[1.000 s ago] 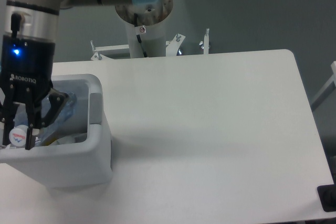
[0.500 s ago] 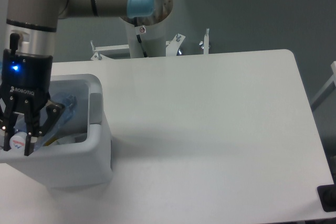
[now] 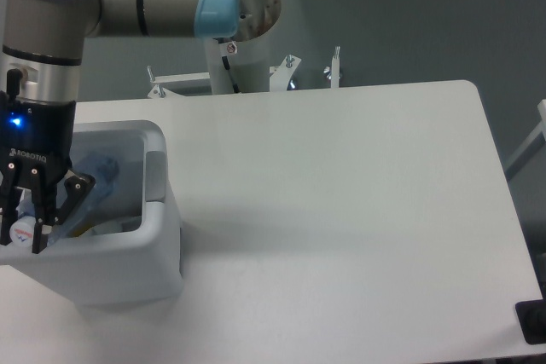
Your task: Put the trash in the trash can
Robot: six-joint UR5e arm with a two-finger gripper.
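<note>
The white trash can point(image 3: 111, 270) stands at the table's left edge. My gripper point(image 3: 22, 238) hangs down into its opening. Its jaws are closed on the neck end of the clear bluish water bottle point(image 3: 92, 175), with the pale cap point(image 3: 23, 227) between the fingers. The bottle lies tilted, its body pointing up and right inside the can. A whitish piece, probably the crumpled wrapper point(image 3: 113, 226), lies on the can's floor, mostly hidden by the wall.
The white table point(image 3: 341, 210) stretches to the right of the can. The robot's base column point(image 3: 235, 49) stands behind the table's back edge. A dark object point(image 3: 533, 321) sits at the lower right corner.
The gripper has moved down and slightly left, carrying the bottle deeper into the trash can. The upper arm has swung left.
</note>
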